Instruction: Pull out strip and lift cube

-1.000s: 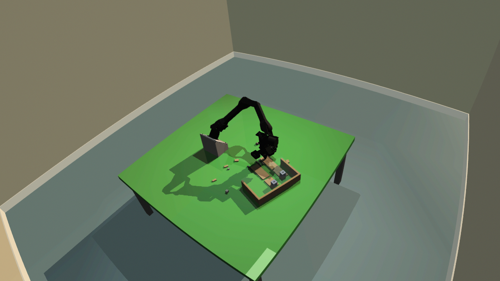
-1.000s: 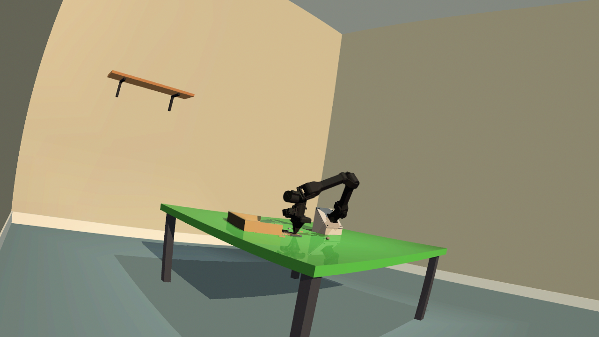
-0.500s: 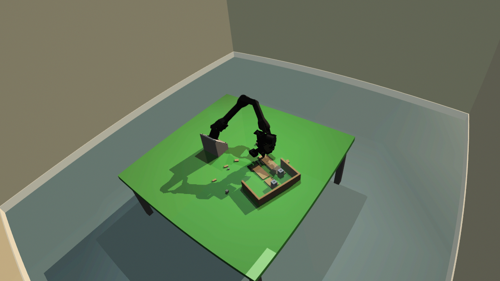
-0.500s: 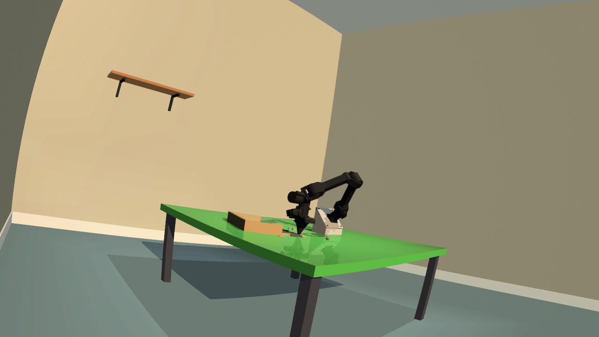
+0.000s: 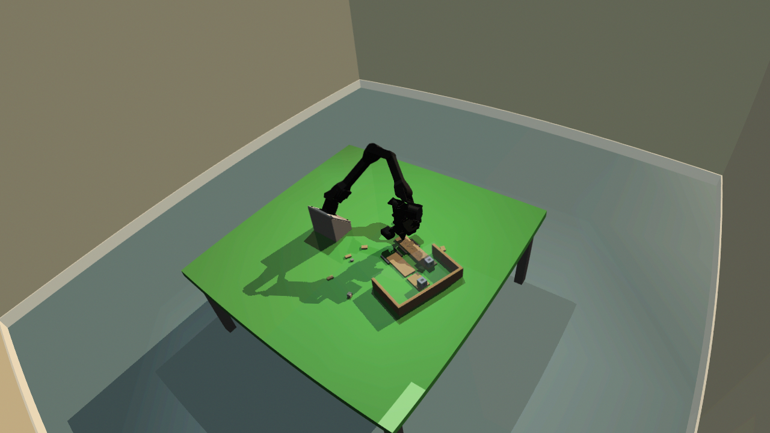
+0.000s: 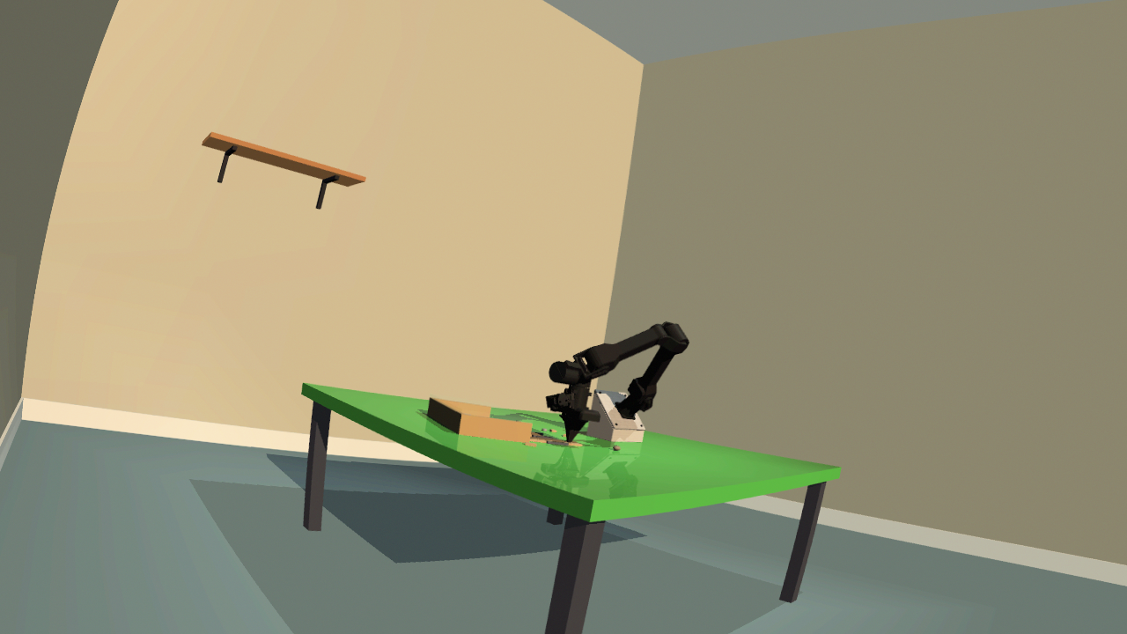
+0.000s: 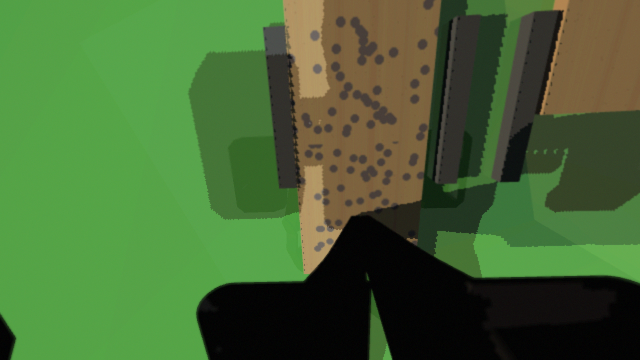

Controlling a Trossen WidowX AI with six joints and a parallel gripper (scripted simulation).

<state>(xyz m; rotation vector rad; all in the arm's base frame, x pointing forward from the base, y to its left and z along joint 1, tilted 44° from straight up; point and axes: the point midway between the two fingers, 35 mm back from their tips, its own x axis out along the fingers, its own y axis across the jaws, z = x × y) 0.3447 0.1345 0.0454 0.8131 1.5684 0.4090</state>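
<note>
My gripper (image 5: pixel 402 237) (image 6: pixel 570 440) (image 7: pixel 359 224) is shut with nothing between its fingers. Its tips are at the near end of a speckled wooden strip (image 5: pixel 412 248) (image 7: pixel 372 112), over or on its top face; contact is not clear. The strip lies between low dark rails. A grey-blue cube (image 5: pixel 429 262) sits at its far end. A plain strip (image 5: pixel 400 264) (image 7: pixel 600 60) lies beside it. Beyond a gap, a separate wooden piece (image 5: pixel 413 278) carries another grey-blue cube (image 5: pixel 421 281). I cannot read a label on either cube. The cubes are outside the wrist view.
A three-sided wooden wall (image 5: pixel 431 291) (image 6: pixel 496 428) surrounds the cubes, open toward the arm. Dark rails (image 7: pixel 283 120) (image 7: pixel 457 100) (image 7: pixel 527 95) flank the strips. Small loose pieces (image 5: pixel 364 247) (image 5: pixel 329 278) (image 5: pixel 349 294) lie on the green table, and another (image 5: pixel 442 248) lies outside the wall.
</note>
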